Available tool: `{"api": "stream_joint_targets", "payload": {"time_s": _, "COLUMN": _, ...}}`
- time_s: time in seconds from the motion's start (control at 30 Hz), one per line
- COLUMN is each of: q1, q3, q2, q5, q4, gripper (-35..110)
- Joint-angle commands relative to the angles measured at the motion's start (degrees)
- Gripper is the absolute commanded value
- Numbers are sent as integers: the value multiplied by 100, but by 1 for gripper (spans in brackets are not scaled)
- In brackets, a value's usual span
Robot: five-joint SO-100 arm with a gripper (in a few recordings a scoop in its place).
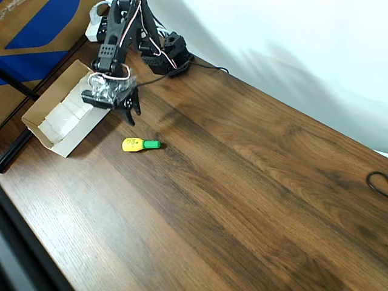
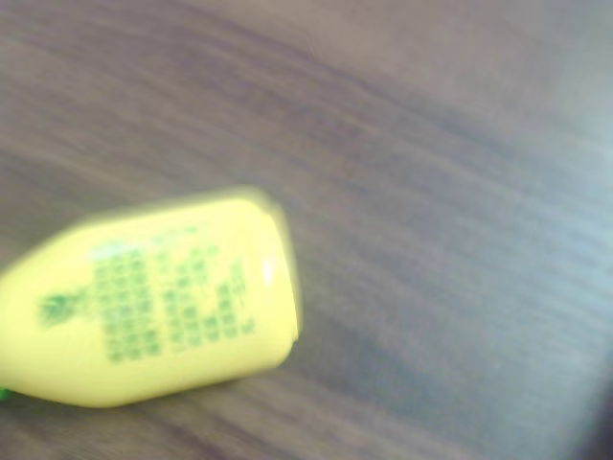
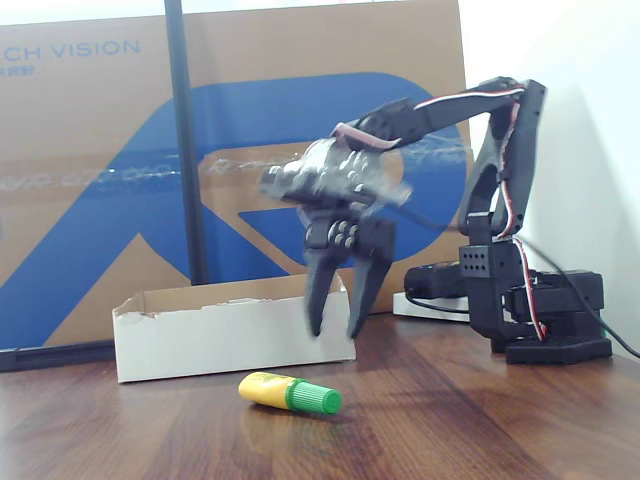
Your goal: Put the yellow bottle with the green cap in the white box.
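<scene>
The yellow bottle with the green cap (image 1: 140, 145) lies on its side on the wooden table, cap pointing right in the overhead view. In the fixed view the bottle (image 3: 288, 392) rests in front of the white box (image 3: 228, 327). My gripper (image 3: 337, 328) hangs open above the bottle, fingers pointing down, nothing between them. From overhead the gripper (image 1: 129, 114) sits between the box (image 1: 65, 110) and the bottle, a little behind the bottle. The wrist view is blurred and shows the yellow bottle body (image 2: 153, 309) with its green label print close below.
A large brown-and-blue carton (image 3: 230, 150) stands behind the box. The arm's base (image 3: 540, 310) and cables sit at the back by the white wall. A black cable (image 1: 379, 182) lies at the table's right edge. A black pole (image 3: 185, 150) stands upright behind the box.
</scene>
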Motion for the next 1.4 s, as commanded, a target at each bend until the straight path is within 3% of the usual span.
{"api": "stream_joint_targets", "payload": {"time_s": 0.0, "q1": 70, "q3": -483, "q2": -176, "q5": -141, "q4": -79, "gripper": 21}}
{"api": "stream_joint_targets", "payload": {"time_s": 0.37, "q1": -264, "q3": -1644, "q2": -1169, "q5": -123, "q4": 457, "gripper": 22}}
{"api": "stream_joint_targets", "payload": {"time_s": 0.77, "q1": -554, "q3": -2364, "q2": -1749, "q5": -62, "q4": -44, "gripper": 22}}
{"api": "stream_joint_targets", "payload": {"time_s": 1.37, "q1": -844, "q3": -3243, "q2": -3305, "q5": -141, "q4": 114, "gripper": 22}}
